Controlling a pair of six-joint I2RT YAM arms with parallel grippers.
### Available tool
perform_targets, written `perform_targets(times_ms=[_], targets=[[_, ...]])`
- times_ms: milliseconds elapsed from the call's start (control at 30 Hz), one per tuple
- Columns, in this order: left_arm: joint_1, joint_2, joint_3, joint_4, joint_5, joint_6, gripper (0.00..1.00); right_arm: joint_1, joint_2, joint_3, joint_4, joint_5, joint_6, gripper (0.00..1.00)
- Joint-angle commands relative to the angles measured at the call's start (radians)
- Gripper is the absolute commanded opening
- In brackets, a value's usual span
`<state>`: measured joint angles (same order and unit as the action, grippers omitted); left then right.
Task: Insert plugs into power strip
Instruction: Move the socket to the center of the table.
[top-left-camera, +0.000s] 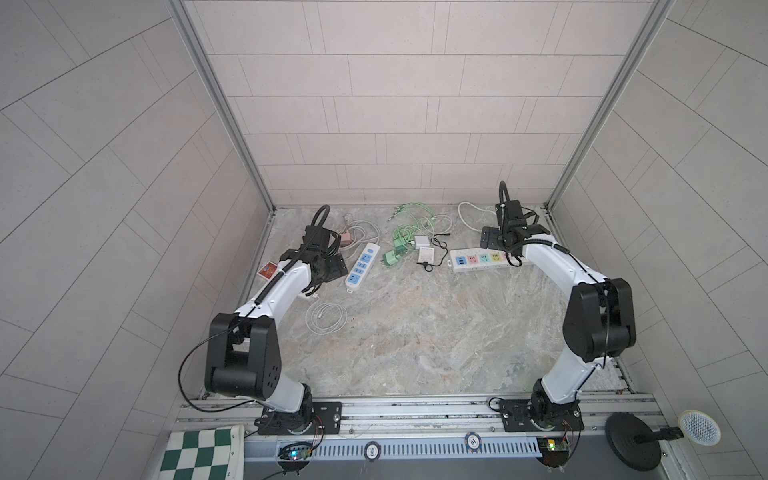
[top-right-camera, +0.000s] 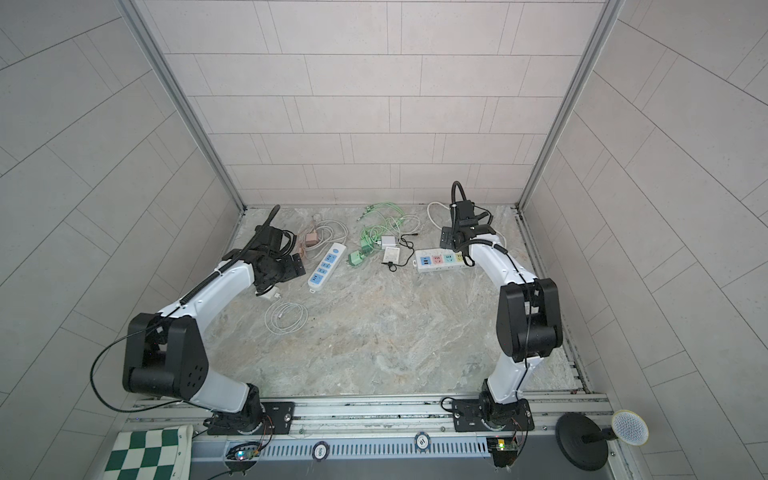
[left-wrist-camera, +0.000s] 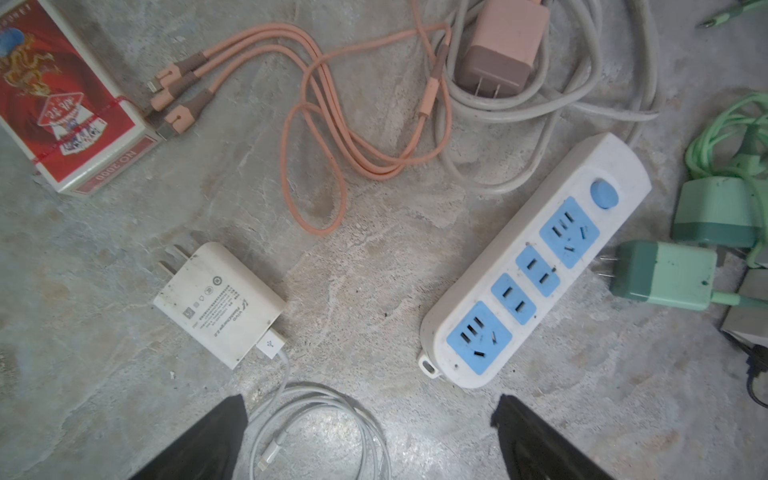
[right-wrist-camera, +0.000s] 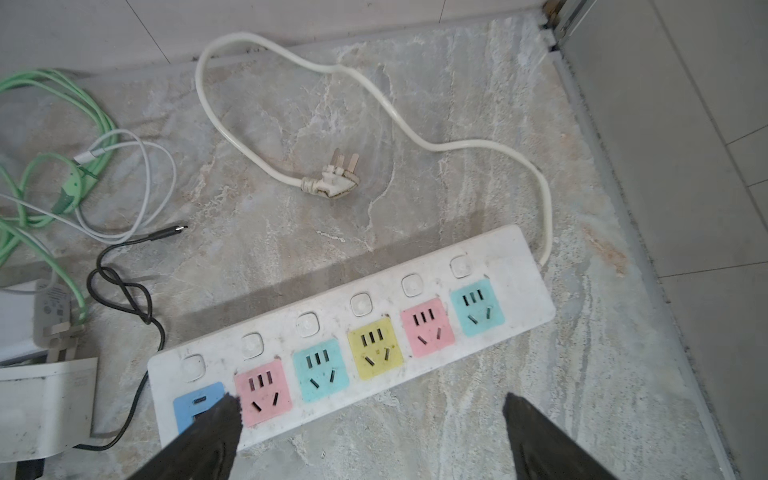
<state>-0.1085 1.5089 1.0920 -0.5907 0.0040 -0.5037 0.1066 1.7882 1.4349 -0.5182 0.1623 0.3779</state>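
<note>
- Left gripper (left-wrist-camera: 370, 401): jaws wide, empty; white plug (left-wrist-camera: 218, 303) just ahead of one finger, blue power strip (left-wrist-camera: 536, 266) ahead of the other (coiled cable (left-wrist-camera: 320, 395) between).
- Right gripper (right-wrist-camera: 370, 399): jaws wide, empty; pastel power strip (right-wrist-camera: 353, 332) just ahead.

Barely see white charger (top-right-camera: 273, 296) under left arm (top-right-camera: 216, 286) at 9 o'clock of worktop (top-right-camera: 374, 340). Lose one end of coloured power strip (top-right-camera: 436, 261) behind right arm (top-right-camera: 494, 266) at 2 o'clock. Of left end effector (left-wrist-camera: 370, 403) and right end effector (right-wrist-camera: 370, 399), only get dark tips. Find red card pack (left-wrist-camera: 62, 95) and pink charger (left-wrist-camera: 498, 45) cropped at frame edge.
</note>
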Motion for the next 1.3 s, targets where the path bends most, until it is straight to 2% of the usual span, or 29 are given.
perform_targets(times_ms=[0,200,533,833,1133,1267], targets=[[-0.008,-0.047,0.001,-0.029,0.033,0.007,1.00,-0.011,0.074,0.091,-0.122,-0.018,0.028,0.99],[-0.010,-0.066,-0.004,-0.039,0.063,-0.002,1.00,-0.027,0.238,0.261,-0.216,-0.093,0.052,0.99],[-0.017,-0.119,-0.062,-0.041,0.111,-0.036,1.00,-0.036,0.420,0.471,-0.305,-0.102,0.049,0.97],[-0.021,-0.206,-0.119,-0.034,0.144,-0.048,1.00,-0.044,0.509,0.555,-0.347,-0.093,0.040,0.97],[-0.027,-0.212,-0.144,-0.023,0.169,-0.042,1.00,-0.045,0.601,0.654,-0.424,-0.080,0.011,0.96],[-0.032,-0.208,-0.147,-0.010,0.178,-0.044,1.00,-0.042,0.556,0.574,-0.413,-0.089,0.015,0.96]])
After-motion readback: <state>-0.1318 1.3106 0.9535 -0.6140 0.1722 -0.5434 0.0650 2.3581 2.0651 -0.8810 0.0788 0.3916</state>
